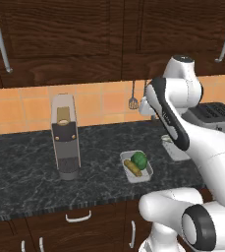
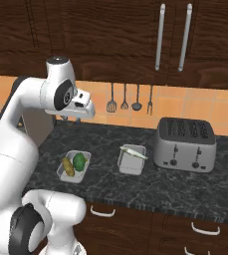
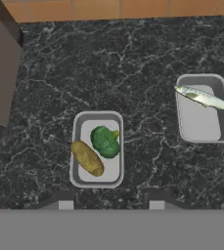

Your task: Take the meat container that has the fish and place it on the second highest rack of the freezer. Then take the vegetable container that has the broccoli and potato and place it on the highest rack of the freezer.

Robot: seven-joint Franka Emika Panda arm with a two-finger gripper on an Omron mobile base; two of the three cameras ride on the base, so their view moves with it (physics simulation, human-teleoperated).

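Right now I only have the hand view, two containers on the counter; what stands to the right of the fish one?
Observer: A silver toaster stands right beside the fish container.
Operator: And past the vegetable container?
Observer: A coffee machine stands on the far side of the vegetable container, clearly apart from it.
Operator: Anything on the wall?
Observer: Four utensils hang on the tiles above the counter.

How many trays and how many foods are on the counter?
Trays: 2, the vegetable container and the fish container
Foods: 3, broccoli, potato, fish
Total: 5
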